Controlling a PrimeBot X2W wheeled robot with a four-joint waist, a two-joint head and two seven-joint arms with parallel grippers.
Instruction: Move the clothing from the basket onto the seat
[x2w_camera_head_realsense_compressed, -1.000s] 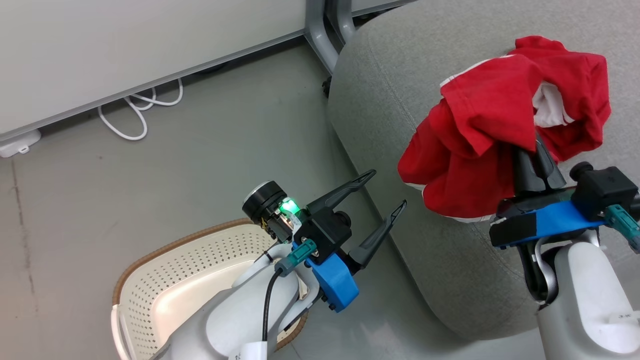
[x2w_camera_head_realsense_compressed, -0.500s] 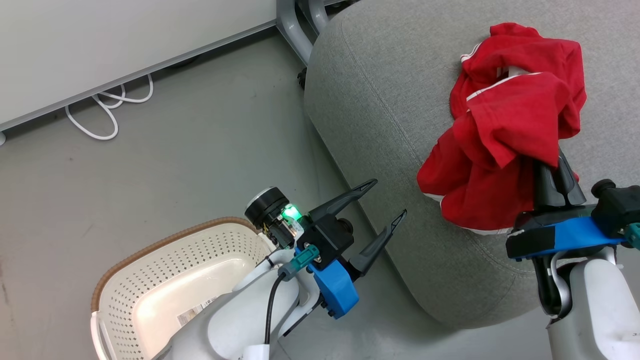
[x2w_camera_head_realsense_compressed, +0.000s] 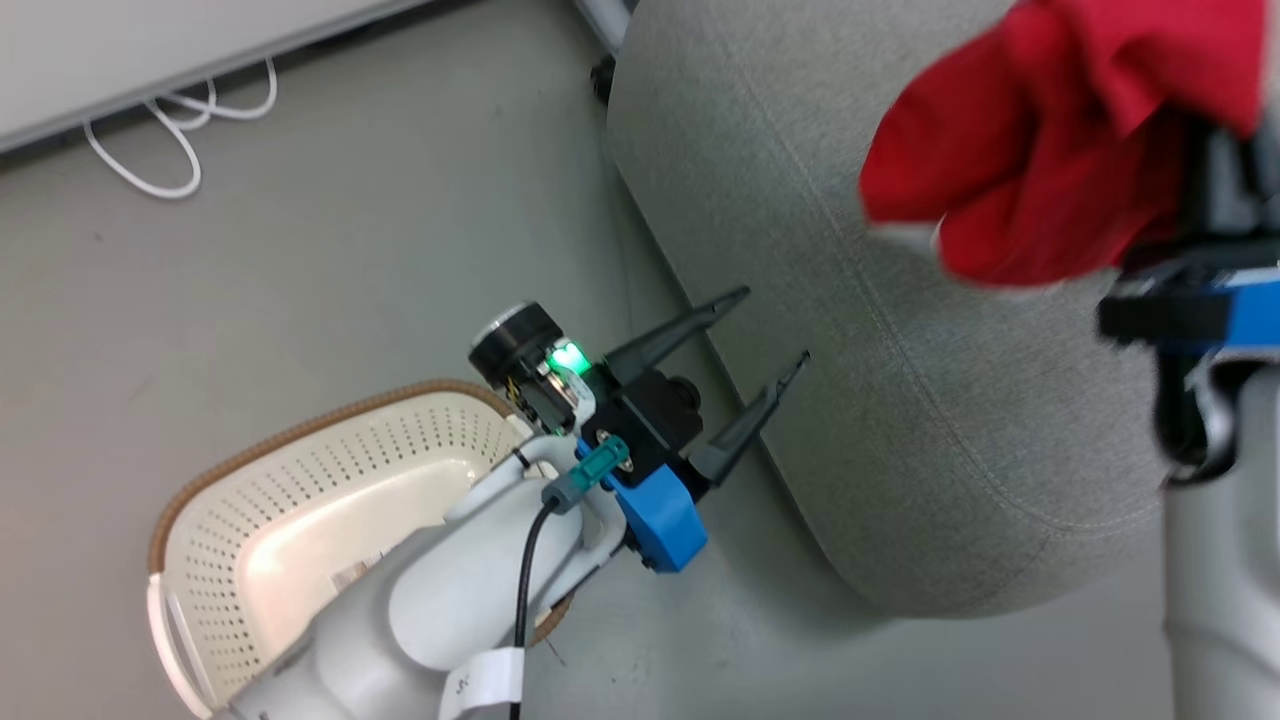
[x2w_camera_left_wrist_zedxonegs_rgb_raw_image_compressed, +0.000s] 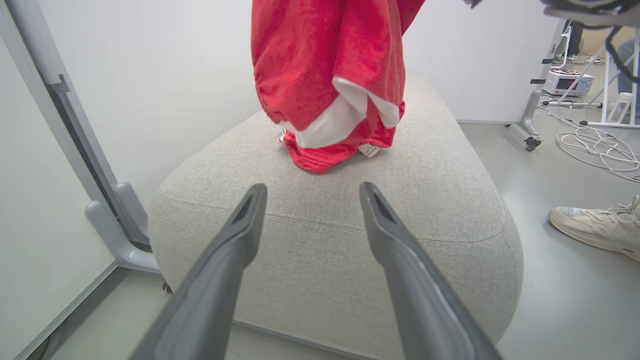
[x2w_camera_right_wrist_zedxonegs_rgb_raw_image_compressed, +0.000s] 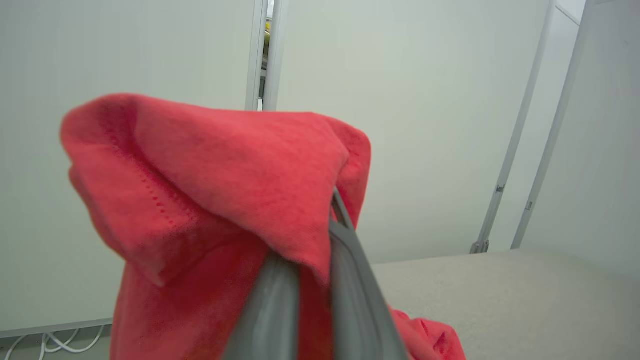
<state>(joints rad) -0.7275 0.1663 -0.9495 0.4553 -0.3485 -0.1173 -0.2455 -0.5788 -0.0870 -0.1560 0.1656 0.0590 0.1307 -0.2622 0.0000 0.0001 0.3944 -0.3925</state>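
Plainly mid-carry, with the clothing (x2w_camera_head_realsense_compressed: 1040, 150) pinched in the right gripper (x2w_camera_right_wrist_zedxonegs_rgb_raw_image_compressed: 315, 260) and hung high over the seat (x2w_camera_head_realsense_compressed: 900, 400). Gripped by one small fold only, draped over the fingertips in the right wrist view, with both fingers pressed nearly together on the cloth. Seen from the left wrist view as a long red drop with white lining showing, lowest folds touching the cushion top, well in from the near edge; hard to tell whether one garment or two. As for the left gripper (x2w_camera_head_realsense_compressed: 775, 325), spread wide on nothing, aimed at the seat's near side, above the floor between seat and basket (x2w_camera_head_realsense_compressed: 330, 425). Of the basket, set on the floor just beside the seat, part of the inside hidden by the pale forearm. Likely trouble from here: slipping free early out of so small a bite, given any jerk or swing; sliding off the rounded edge to the floor, if released too far outboard; catching on a fingertip at release and getting dragged back up. Safer lowered further before opening.
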